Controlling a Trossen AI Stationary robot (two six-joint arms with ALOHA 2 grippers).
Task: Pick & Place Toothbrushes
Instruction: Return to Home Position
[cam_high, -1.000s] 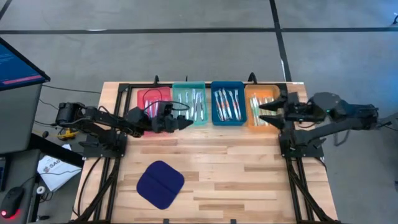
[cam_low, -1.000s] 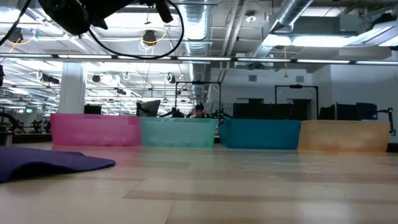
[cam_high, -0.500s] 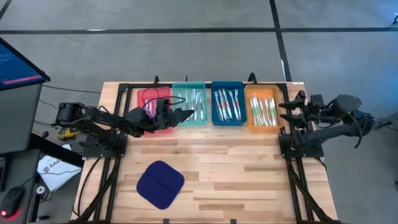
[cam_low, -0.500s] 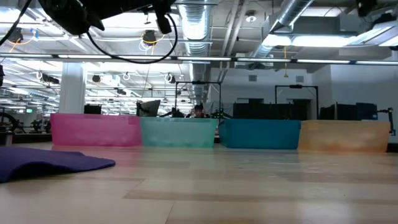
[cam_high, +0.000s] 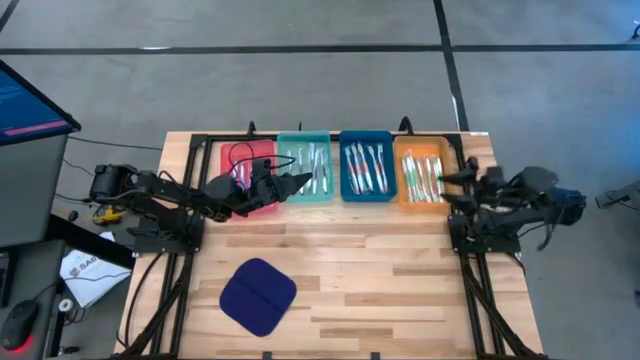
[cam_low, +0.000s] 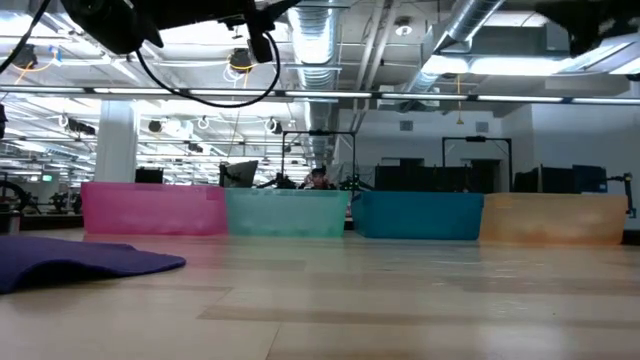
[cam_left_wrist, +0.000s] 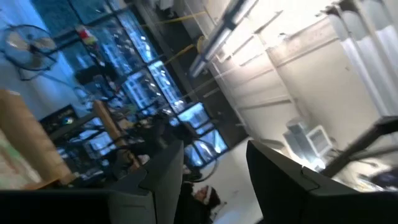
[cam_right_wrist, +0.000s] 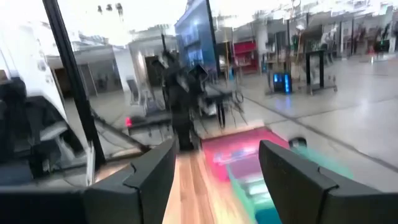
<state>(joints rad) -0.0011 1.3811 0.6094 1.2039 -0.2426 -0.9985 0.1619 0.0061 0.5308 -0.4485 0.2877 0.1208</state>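
Four trays stand in a row along the table's far edge: red (cam_high: 240, 152), teal (cam_high: 305, 167), blue (cam_high: 366, 166) and orange (cam_high: 421, 172). Thin whitish toothbrushes (cam_high: 365, 168) lie flat in the teal, blue and orange trays. My left gripper (cam_high: 300, 180) hovers open above the seam between the red and teal trays, tipped upward, with nothing between its fingers (cam_left_wrist: 163, 174). My right gripper (cam_high: 447, 180) stands open at the orange tray's right edge, pointing level toward the table's left, also empty (cam_right_wrist: 217, 155).
A dark blue cloth pad (cam_high: 258, 296) lies flat on the near left part of the wooden table (cam_high: 380, 280). Black frame rails run down both sides of the table beside the arm bases. In the low view the tray walls (cam_low: 287, 213) line the far edge.
My right gripper has drawn back from above the orange tray toward the table's right edge and sunk lower as the arm folded in. My left gripper has stayed over the red and teal trays but has turned, its fingers swinging toward the far edge.
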